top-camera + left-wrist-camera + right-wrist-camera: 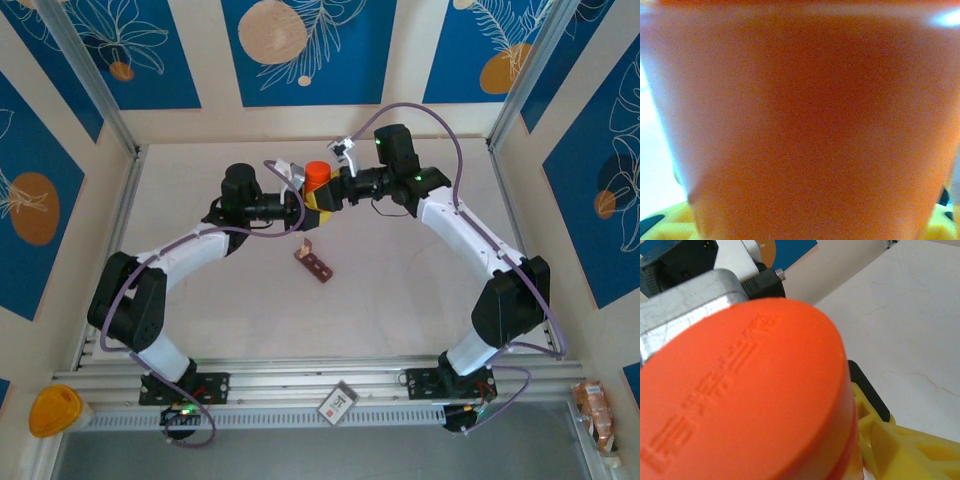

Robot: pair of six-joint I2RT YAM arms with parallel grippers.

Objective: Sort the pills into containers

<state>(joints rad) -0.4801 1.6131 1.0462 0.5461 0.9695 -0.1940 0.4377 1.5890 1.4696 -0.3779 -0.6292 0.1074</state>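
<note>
Orange bottle upright, upper centre | left gripper pinching its body from the left | right gripper at cap, grip cannot be told | containers on table just below bottle, long axis upper-left to lower-right, slightly nearer left gripper

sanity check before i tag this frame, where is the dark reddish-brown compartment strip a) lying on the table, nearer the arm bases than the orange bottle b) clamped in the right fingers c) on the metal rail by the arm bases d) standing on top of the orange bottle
a: in the top view the compartment strip lies flat on the table, nearer the bases than the orange bottle.
</note>
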